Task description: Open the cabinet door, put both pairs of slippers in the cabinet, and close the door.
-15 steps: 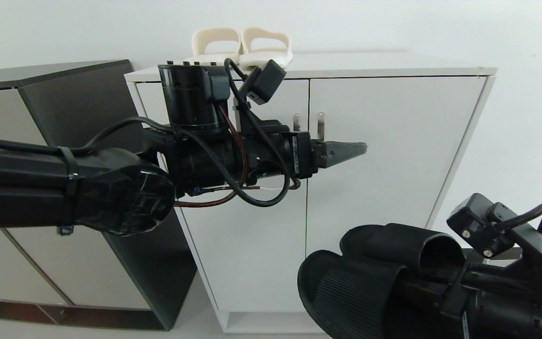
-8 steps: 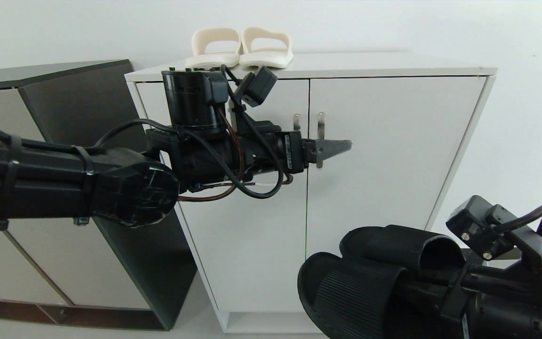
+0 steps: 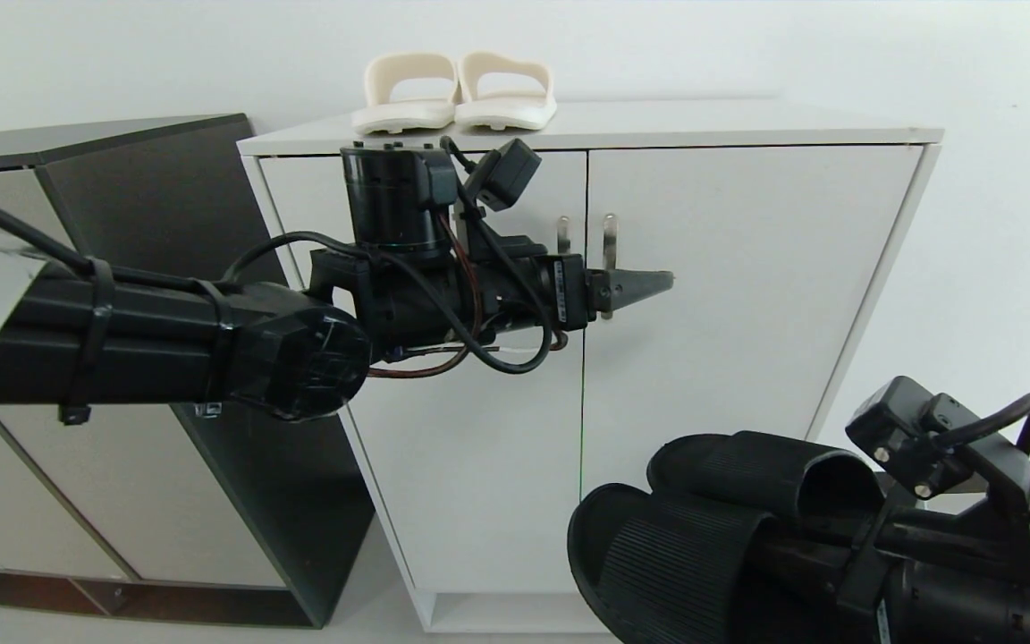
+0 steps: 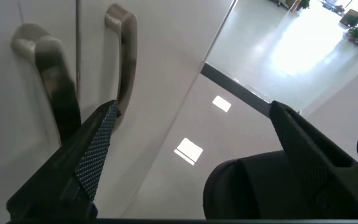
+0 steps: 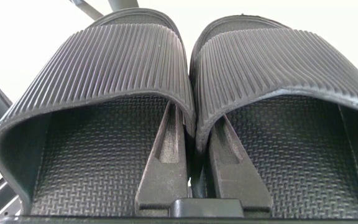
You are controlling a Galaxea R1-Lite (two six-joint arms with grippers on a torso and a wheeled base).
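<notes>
We are holding the fingers (image 4: 91, 155) of the left gripper (image 3: 651, 283) spread apart with nothing between them. One tip is lying right at the lower end of the right door handle (image 3: 609, 243), though we cannot tell whether it is touching. That handle is running upright beside the seam (image 3: 583, 429), with the left door handle (image 3: 562, 231) just across it. The fingers are pointing across the bar toward the robot's right, so we are judging that the coming move is calling for the bar to sit between them before they close. The left arm (image 3: 157, 344) is stretching level across the front of the white cabinet (image 3: 747, 268), whose doors are both shut. The right gripper (image 5: 194, 168) is pinching the black slippers (image 3: 703, 528) by their adjoining inner walls, low before the right door. The white slippers (image 3: 457, 89) are resting on the cabinet top.
</notes>
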